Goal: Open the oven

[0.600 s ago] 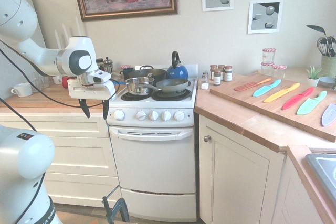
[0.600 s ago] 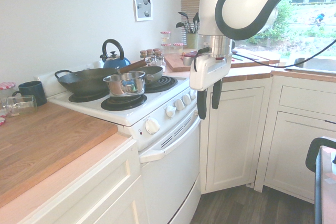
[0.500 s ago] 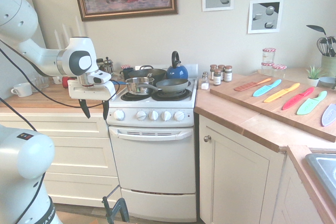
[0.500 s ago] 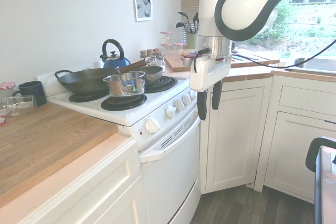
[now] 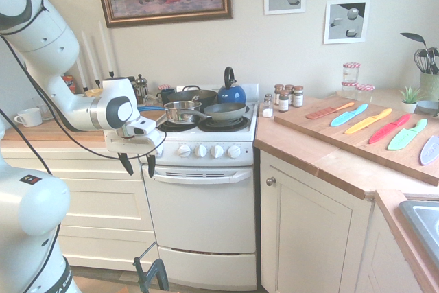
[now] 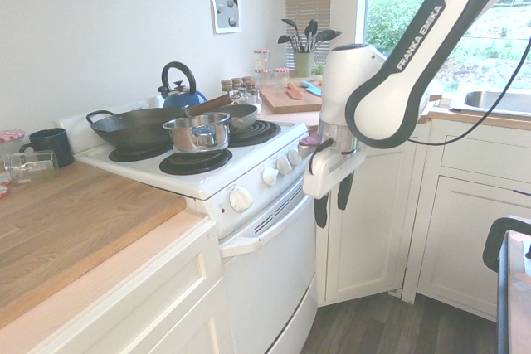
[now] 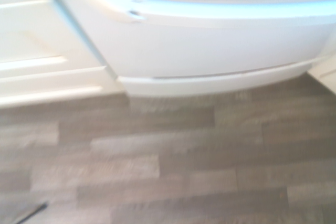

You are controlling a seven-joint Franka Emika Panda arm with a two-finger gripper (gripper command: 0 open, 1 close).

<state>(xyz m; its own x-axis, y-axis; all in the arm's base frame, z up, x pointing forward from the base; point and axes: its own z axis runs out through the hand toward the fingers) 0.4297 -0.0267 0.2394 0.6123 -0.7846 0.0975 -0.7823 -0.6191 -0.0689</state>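
The oven [image 5: 199, 217] [image 6: 270, 275] is a small white cooker with five knobs, black coil burners and a wide white door that is shut. Its bar handle [image 5: 199, 175] [image 6: 261, 230] runs across the door's top. My gripper [image 5: 138, 165] [image 6: 330, 201] hangs in front of the oven's left end, at about handle height and a little away from it, fingers pointing down and open with nothing between them. The wrist view looks down on the handle [image 7: 210, 11], the door front [image 7: 210, 51] and the wooden floor.
On the hob stand a small steel pot [image 5: 180, 110], a frying pan [image 5: 223, 110], a dark wok [image 6: 133, 126] and a blue kettle [image 5: 231, 91]. A cream cupboard door with a round knob [image 5: 270, 181] flanks the oven on one side, cream drawers [image 5: 103, 204] on the other.
The gripper has dropped from countertop height to handle height and moved toward the oven's front. It stays open.
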